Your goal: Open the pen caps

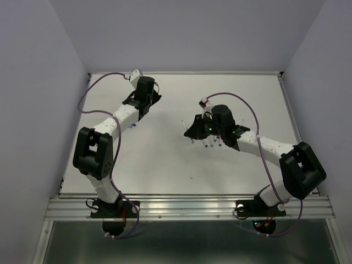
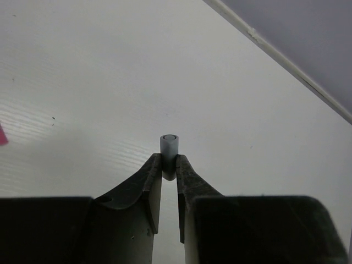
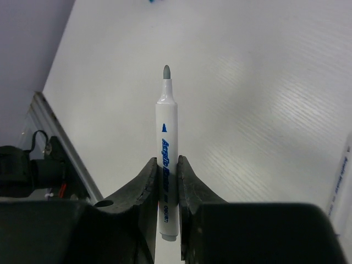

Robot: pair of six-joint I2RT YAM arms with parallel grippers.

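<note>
**One marker open: pen in one arm, cap in the other**

Nearest me, a few loose pens (image 1: pixel 213 144) lie on the white bench (image 1: pixel 165 165) under the right arm. Just past them, the right gripper (image 3: pixel 166 165) has its jaws clenched on a white marker pen (image 3: pixel 166 118) with blue lettering and a bare grey nib pointing away from the wrist. Further back, toward the far-left corner, the left gripper (image 2: pixel 169 165) has its jaws pinched on the little grey cap (image 2: pixel 169 146), well apart from its pen. I'd say this one's uncapped. Next, both pieces need putting down away from the pile, then a capped pen needs one grip on the barrel and one on the cap.
</note>
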